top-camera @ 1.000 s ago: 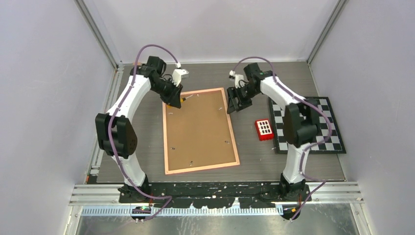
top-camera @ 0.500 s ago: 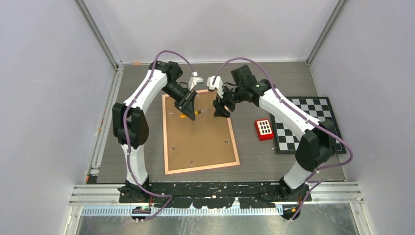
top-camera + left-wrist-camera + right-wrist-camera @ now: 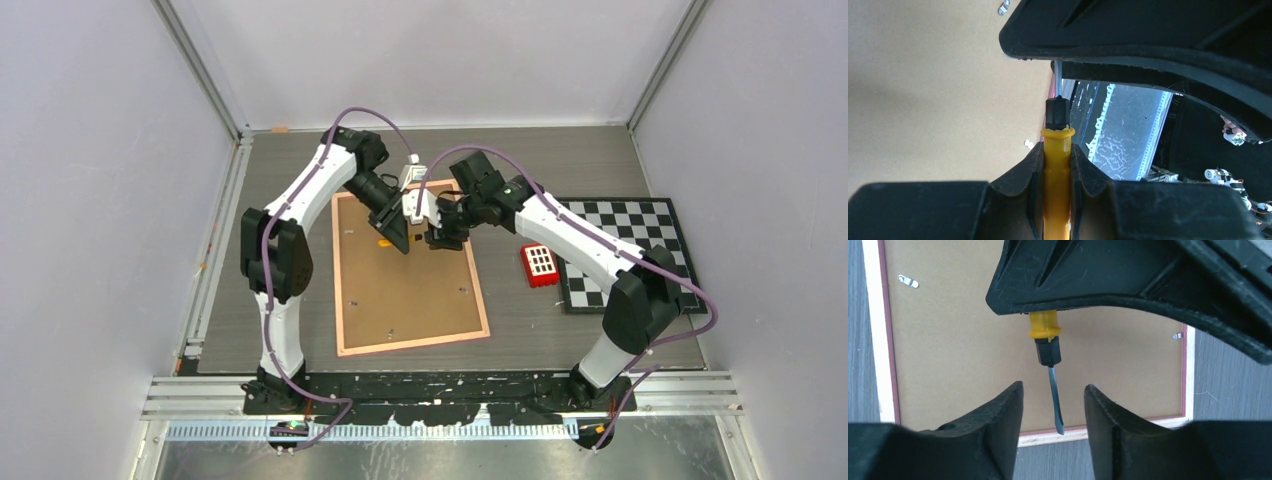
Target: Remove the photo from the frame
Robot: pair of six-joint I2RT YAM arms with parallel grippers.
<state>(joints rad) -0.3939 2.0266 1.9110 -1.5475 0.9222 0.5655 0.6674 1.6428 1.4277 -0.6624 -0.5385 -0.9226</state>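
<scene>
left fingers point(image 3: 1015, 177) clamp screwdriver point(image 3: 1056, 152), right fingers point(image 3: 998, 415) spread

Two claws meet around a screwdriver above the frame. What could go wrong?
The right gripper straddles only the thin blade of the screwdriver, jaws open; closing there, it might slip. If the left gripper, clamped on the yellow handle, lets go early, the tool could fall onto the frame.

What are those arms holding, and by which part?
The left gripper clamps the screwdriver by its yellow handle; the right gripper straddles its blade, jaws open.
</scene>
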